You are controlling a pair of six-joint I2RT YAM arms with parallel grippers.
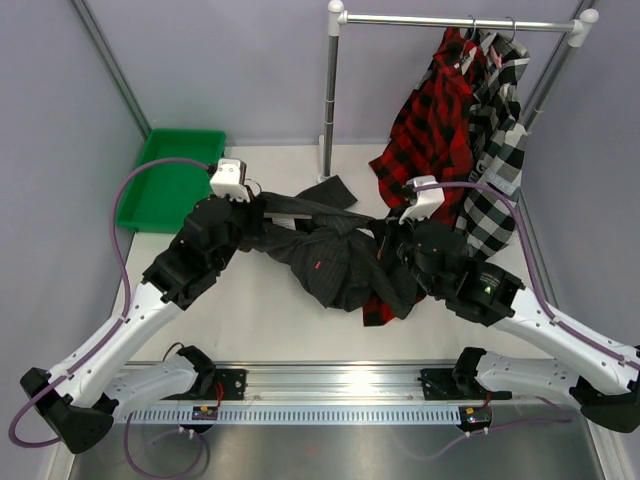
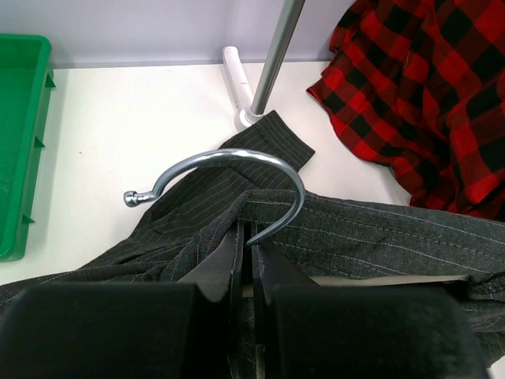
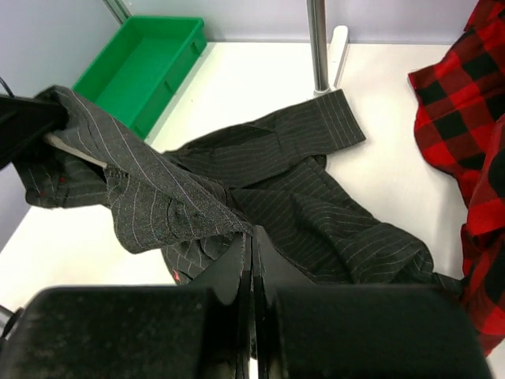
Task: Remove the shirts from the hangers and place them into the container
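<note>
The left pincer [image 2: 246, 235] is clamped at the root of the hanger hook [image 2: 237, 162], which curls just ahead of its fingertips. The right pincer [image 3: 252, 241] is pinched shut on the charcoal shirt [image 3: 237, 189], which sags between the two. The cloth looks soft, light and limp, and likely slides easily off a thin hanger, so collar or shoulder seam is the surest hold. The green container [image 2: 16, 118] lies well off to the left pincer's left.

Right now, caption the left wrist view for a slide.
Left gripper shut on hanger hook over charcoal shirt; green container at left.
</note>
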